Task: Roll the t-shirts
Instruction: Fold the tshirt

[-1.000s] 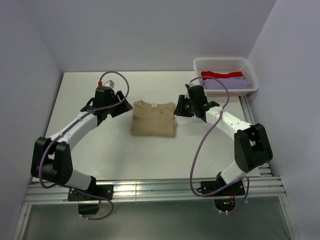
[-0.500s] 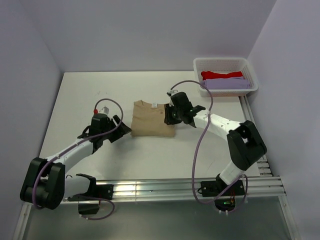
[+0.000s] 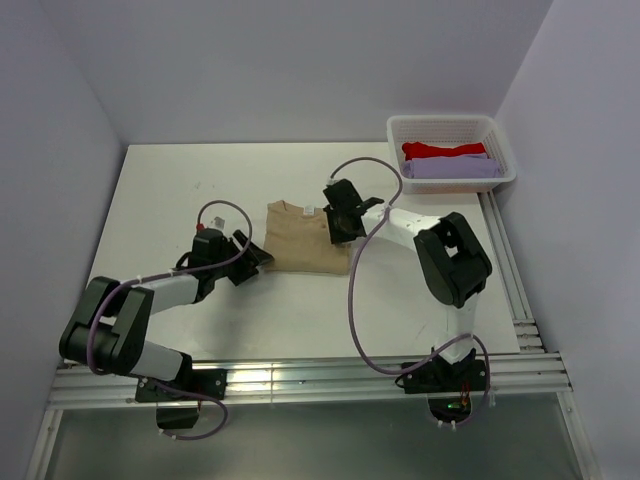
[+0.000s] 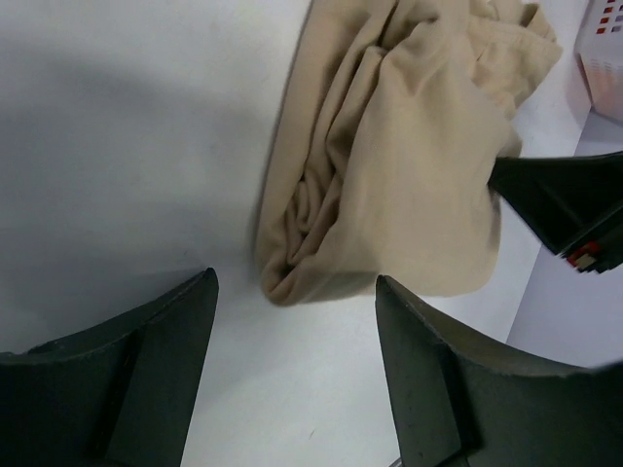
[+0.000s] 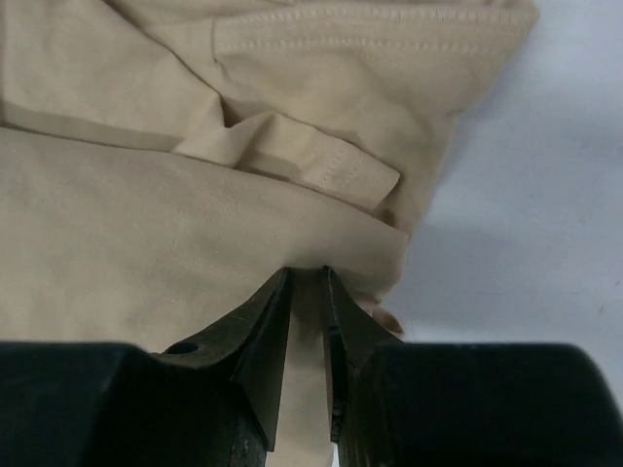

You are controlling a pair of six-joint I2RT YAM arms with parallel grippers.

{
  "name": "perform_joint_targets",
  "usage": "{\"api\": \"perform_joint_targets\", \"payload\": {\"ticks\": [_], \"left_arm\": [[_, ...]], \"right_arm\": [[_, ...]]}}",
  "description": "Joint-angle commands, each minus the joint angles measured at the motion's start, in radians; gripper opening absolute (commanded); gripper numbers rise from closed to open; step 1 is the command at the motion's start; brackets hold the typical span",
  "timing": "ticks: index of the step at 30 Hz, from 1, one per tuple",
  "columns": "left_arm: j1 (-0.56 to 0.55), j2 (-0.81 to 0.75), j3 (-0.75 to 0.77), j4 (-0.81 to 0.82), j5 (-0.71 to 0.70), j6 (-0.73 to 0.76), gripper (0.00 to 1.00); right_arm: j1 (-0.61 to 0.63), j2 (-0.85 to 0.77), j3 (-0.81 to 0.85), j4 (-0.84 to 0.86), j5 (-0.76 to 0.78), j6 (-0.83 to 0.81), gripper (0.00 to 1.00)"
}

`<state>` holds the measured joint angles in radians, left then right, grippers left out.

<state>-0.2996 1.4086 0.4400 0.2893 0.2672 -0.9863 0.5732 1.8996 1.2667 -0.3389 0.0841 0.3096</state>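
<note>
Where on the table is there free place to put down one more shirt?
The widest bare patch of the table lies far left, between the left wall, the back wall and the tan t-shirt. A second lies between that shirt and the rails. Crowded: the middle, where the left gripper and right gripper meet the shirt, and the basket.

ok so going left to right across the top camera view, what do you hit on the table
left pincer → tan t-shirt → right pincer, at the shirt's right edge → white basket
</note>
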Motion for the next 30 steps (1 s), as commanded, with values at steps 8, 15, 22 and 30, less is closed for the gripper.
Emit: {"api": "perform_joint_targets", "payload": {"ticks": [8, 15, 22, 30], "left_arm": [[-0.013, 0.133, 0.140, 0.028, -0.040, 0.034, 0.70], [-0.004, 0.173, 0.209, -0.024, -0.063, 0.090, 0.68], [0.024, 0.211, 0.293, -0.019, 0.018, 0.159, 0.64], [0.022, 0.182, 0.371, -0.100, 0.040, 0.204, 0.65]], "right_arm": [[0.022, -0.014, -0.076, -0.040, 0.034, 0.085, 0.25], [0.132, -0.109, -0.234, -0.008, 0.013, 0.166, 0.24], [0.368, -0.186, -0.302, -0.041, 0.049, 0.313, 0.23], [0.456, -0.257, -0.264, -0.132, 0.126, 0.365, 0.33]]}}
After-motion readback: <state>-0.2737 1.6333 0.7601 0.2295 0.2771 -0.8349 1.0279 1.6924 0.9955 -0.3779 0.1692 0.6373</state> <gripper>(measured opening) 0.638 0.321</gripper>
